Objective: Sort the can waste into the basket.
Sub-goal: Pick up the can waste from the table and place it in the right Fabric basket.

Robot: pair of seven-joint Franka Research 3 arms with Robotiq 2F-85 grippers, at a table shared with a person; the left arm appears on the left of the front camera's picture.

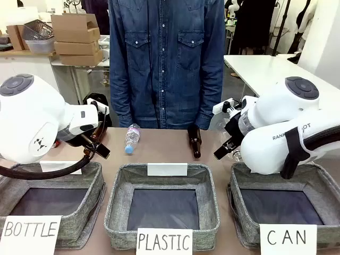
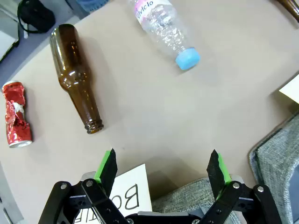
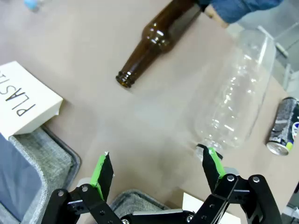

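On the tabletop (image 1: 164, 141), the grey "CAN" basket (image 1: 245, 226) sits at the robot's right. The left gripper (image 2: 162, 161) and right gripper (image 3: 156, 158) hover with jaws wide, holding nothing. The red dented can (image 2: 16, 114) lies on the tabletop near a brown glass bottle (image 2: 74, 77). The dark blue-black can (image 3: 282, 126) lies beside a clear plastic bottle (image 3: 238, 98).

Three white cards: "BOTTLE" card (image 1: 29, 234), "PLASTIC" card (image 1: 164, 241), "CAN" card (image 1: 287, 237) on basket (image 1: 324, 178).
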